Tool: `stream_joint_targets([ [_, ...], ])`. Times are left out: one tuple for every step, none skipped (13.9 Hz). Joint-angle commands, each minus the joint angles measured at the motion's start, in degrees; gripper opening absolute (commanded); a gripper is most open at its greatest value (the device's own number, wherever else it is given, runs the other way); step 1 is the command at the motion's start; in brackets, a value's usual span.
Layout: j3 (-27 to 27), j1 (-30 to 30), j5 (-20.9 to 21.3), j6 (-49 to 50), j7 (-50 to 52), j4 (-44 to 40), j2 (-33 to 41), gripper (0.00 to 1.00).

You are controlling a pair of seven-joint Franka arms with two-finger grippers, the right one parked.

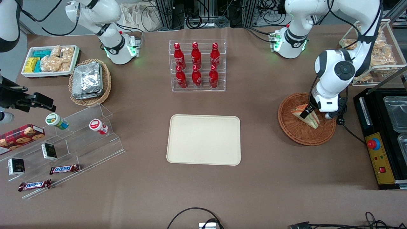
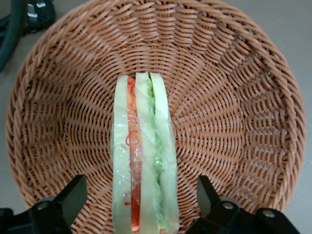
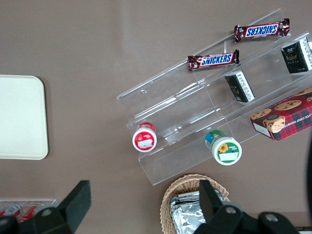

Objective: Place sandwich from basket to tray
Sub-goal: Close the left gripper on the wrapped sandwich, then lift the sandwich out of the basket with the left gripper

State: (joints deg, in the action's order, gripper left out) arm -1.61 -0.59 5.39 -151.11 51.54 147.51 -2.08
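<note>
Sandwich: the sandwich [image 2: 141,156] stands on its edge in the round basket [image 1: 294,130], so both flat sides are free to grab.
Gripper: the gripper [image 2: 141,197] hangs low over the basket. Its fingers [image 2: 73,192] are spread wide, one on each side of the sandwich, not touching it.
Next step, I think: lower the open fingers around the sandwich, squeeze, then lift.
Tray: the tray [image 1: 203,140] lies flat at 9 o'clock from the basket, well apart.
Table: a brown table [image 1: 270,190] with a rack of red bottles [image 1: 197,65] at 12 o'clock from the tray.
</note>
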Motion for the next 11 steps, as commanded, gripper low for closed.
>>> stream_joint_targets([
  [-0.14,0.24,1.11,-4.27,1.55,2.07,-0.73,0.96],
  [-0.14,0.24,1.11,-4.98,1.55,2.17,-1.17,0.93],
  [-0.14,0.15,1.11,-5.33,1.55,2.17,-1.69,0.9],
  [-0.14,0.15,1.11,-5.51,1.55,2.17,-1.78,0.77],
  [-0.14,0.15,1.2,-5.51,1.46,2.17,-1.79,0.57],
  [-0.14,0.15,1.99,-5.51,1.28,2.17,-1.79,0.38],
  [-0.14,0.15,3.39,-5.51,1.19,2.08,-2.05,0.31],
  [-0.14,0.15,4.01,-5.51,1.11,2.08,-2.48,0.27],
  [-0.14,0.15,4.01,-5.43,0.76,2.08,-2.31,0.24],
  [-0.14,0.15,4.01,-4.73,0.41,1.99,-1.7,0.21],
  [-0.14,0.06,4.1,-3.5,0.23,1.9,-0.74,0.21],
])
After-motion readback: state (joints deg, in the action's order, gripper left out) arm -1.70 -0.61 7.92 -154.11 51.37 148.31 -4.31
